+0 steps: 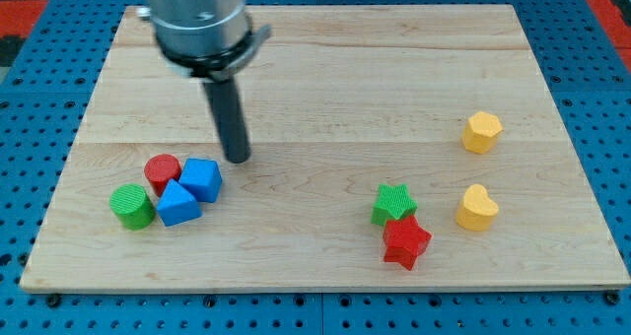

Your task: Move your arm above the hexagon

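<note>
Yellow hexagon (482, 132) near bench (394, 79) right edge; two yellow, two blue, two red, two green blocks. Rod-type end effector, no jaws, holding nothing, my tip (238, 159) just beside blue cube (202, 178).

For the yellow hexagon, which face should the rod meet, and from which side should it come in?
There is nothing to grip with, so contact is a push or a hover. My tip sits by the blue cube, far to the view's left of the yellow hexagon. I would probably come from the view's left across bare board, meeting its flat left face; the yellow heart lies below it.

Wooden board (325, 79) with two block clusters and, seemingly, two separate yellow blocks (482, 132).
</note>
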